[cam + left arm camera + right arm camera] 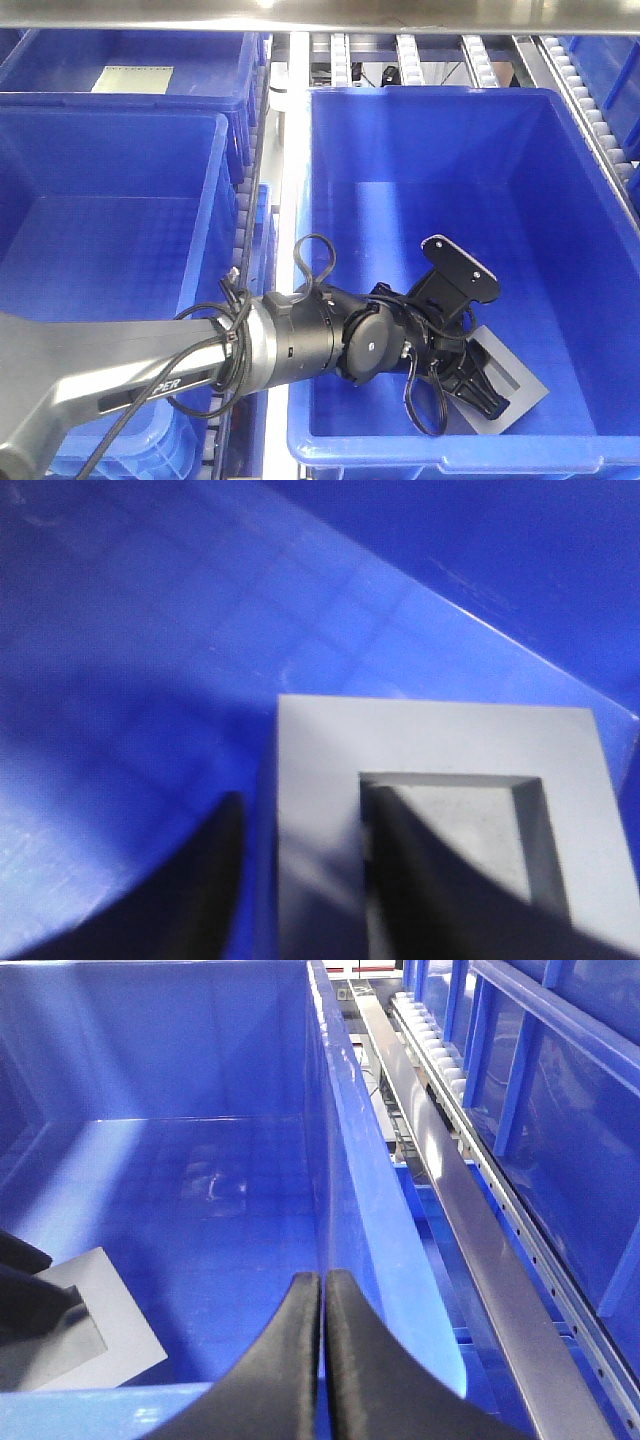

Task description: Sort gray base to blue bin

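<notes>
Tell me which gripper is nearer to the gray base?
Left. The left gripper is at the gray base inside the blue bin, one finger in its pocket. The right gripper is outside, above the bin's rim.

Blue crates on a roller rack

A steel shelf edge (pixel 320 15) is seen across the top, with glare spots. Roller tracks (pixel 585 95) are seen at upper right, a steel rail (pixel 290 150) at centre, and more crates (pixel 110 215) at left.
</notes>
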Available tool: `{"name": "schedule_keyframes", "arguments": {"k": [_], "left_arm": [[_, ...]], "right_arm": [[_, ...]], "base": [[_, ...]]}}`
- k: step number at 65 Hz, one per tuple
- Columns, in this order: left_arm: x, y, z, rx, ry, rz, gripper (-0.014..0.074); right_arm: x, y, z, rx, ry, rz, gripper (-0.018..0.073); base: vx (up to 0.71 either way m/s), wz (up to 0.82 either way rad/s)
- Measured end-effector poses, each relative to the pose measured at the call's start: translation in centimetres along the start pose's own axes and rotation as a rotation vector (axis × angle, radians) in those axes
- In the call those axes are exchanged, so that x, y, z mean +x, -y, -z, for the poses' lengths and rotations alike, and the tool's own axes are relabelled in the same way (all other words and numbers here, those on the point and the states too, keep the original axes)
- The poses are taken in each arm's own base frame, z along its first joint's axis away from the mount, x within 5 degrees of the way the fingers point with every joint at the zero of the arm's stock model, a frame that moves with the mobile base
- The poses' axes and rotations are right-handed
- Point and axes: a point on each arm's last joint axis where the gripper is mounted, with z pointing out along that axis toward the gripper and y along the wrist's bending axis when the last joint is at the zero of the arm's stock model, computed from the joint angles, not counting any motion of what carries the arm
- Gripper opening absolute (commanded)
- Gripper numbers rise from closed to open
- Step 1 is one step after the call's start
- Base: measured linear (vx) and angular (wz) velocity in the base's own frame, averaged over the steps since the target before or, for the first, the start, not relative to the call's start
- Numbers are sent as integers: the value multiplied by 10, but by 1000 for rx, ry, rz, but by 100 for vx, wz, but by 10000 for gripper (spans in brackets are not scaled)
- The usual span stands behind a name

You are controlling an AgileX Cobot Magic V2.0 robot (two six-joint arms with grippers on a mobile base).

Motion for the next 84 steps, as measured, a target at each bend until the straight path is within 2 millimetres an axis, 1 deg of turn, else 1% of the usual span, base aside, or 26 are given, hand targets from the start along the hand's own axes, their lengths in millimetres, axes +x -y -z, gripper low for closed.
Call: {"name": "schedule_keyframes", "arguments": {"k": [6,12,19,22,27,34,43,48,52,53,57,60,62,73,84], "left_arm": [[-4,1,5,2,12,-1,406],[-15,3,20,6,47,-4,360],[-27,5,37,13,79,-9,233],[-31,7,45,19,89,-11,132],[-38,9,58,27,100,-15,-1],[-37,10,72,33,99,-16,-8],[-24,11,87,30,81,-14,-8],[-16,10,103,20,102,-12,-8],[-7,10,118,9,119,-11,-8],[-6,10,125,7,135,-11,-8],[3,10,141,-1,154,-10,-8],[9,10,160,-3,184,-11,-8],[13,11,169,-4,194,-11,-8],[42,13,225,-1,266,-16,-8],[69,14,269,-3,370,-20,-8]], "right_arm": [[0,0,0,0,0,0,-5],[0,0,0,0,0,0,-5],[0,0,0,0,0,0,-5],[0,0,0,0,0,0,-5],[0,0,0,0,0,0,-5],[0,0,0,0,0,0,-5],[0,0,0,0,0,0,-5],[0,0,0,0,0,0,-5],[0,0,0,0,0,0,-5],[0,0,0,0,0,0,-5],[0,0,0,0,0,0,-5],[0,0,0,0,0,0,-5],[0,0,0,0,0,0,-5],[0,0,0,0,0,0,-5],[0,0,0,0,0,0,-5]], "base": [[0,0],[0,0],[0,0],[0,0],[0,0],[0,0],[0,0],[0,0],[0,0],[0,0],[0,0],[0,0],[0,0],[0,0],[0,0]]}}
